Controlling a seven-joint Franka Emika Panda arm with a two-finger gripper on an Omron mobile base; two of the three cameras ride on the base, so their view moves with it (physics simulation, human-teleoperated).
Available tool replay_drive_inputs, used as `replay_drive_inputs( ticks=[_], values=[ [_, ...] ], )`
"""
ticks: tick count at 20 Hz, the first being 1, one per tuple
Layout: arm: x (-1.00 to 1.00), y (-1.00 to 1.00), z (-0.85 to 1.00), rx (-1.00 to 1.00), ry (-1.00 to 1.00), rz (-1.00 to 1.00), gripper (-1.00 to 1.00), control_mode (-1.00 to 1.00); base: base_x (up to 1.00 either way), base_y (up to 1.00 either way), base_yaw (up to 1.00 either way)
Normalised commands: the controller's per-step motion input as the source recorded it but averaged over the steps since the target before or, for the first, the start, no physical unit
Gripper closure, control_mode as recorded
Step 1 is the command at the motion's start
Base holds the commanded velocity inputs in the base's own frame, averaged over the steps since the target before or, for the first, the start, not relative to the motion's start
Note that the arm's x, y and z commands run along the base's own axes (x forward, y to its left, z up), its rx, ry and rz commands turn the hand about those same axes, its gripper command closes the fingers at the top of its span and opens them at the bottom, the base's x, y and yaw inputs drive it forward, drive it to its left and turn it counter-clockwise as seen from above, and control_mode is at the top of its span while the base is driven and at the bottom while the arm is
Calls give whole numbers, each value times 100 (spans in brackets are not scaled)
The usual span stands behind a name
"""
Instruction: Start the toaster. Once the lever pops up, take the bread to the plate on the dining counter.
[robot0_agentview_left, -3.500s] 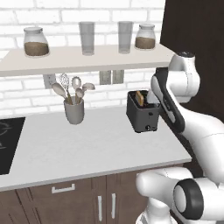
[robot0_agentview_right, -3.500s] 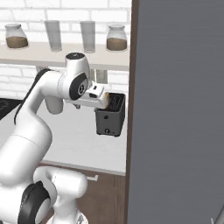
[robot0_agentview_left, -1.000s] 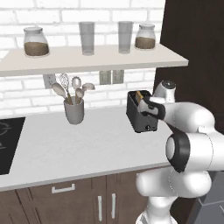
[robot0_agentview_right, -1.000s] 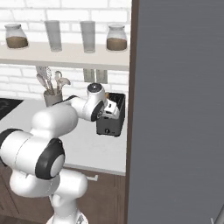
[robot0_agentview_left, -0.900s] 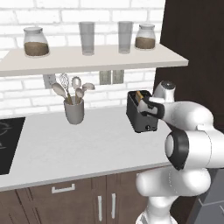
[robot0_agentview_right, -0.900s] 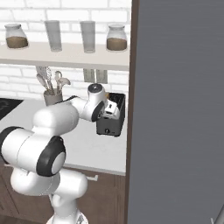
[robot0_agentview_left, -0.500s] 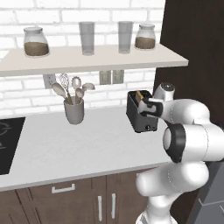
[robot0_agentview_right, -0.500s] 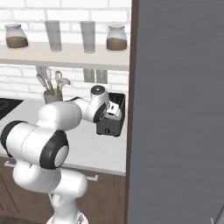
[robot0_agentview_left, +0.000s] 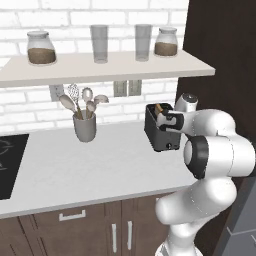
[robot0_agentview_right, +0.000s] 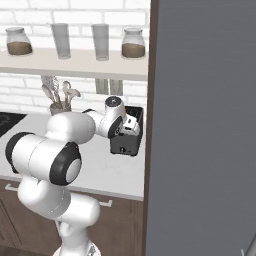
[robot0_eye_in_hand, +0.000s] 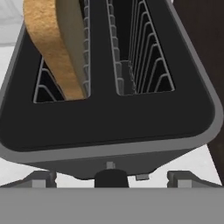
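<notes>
Hovering close over the toaster, with the gripper spread wide and grasping nothing. Two finger tips low in the hand view, one at the lower left and one at the lower right, well apart, with the toaster's near end and a small dark lever knob between them. Can't tell if the tips touch the toaster.

Two slots in the black top. Bread standing up in the left slot, at the upper left of the hand view, tan face with a brown crust, sticking out above the slot. Wire guides showing in the right slot.

Sitting right of the middle in the left base view, the toaster on the grey counter, with a bit of bread poking out of its top. Gripper at the toaster's right end, on the end of the white arm bent around from the lower right. Grey cup full of spoons and a whisk at the left of the middle, well apart from the toaster. Black hob at the left edge. Shelf across the top with two jars and two glasses.

Showing near the middle of the right base view, the toaster, just beside a tall grey wall on the right. Gripper lying over the toaster's top. Cup behind the arm at the left.
</notes>
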Motion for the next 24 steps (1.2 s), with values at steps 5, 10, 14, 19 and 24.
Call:
replay_drive_inputs(
  ticks=[5,10,14,19,24],
  values=[
    [9,0,-21,0,0,0,-100,-100,0,0,0],
    [-7,-2,-12,0,-13,0,-100,-100,0,0,0],
    [0,0,-1,0,-2,0,-100,-100,0,0,0],
    [2,0,0,0,0,0,-100,-100,0,0,0],
    [0,0,0,0,0,0,100,-100,0,0,0]
  ],
)
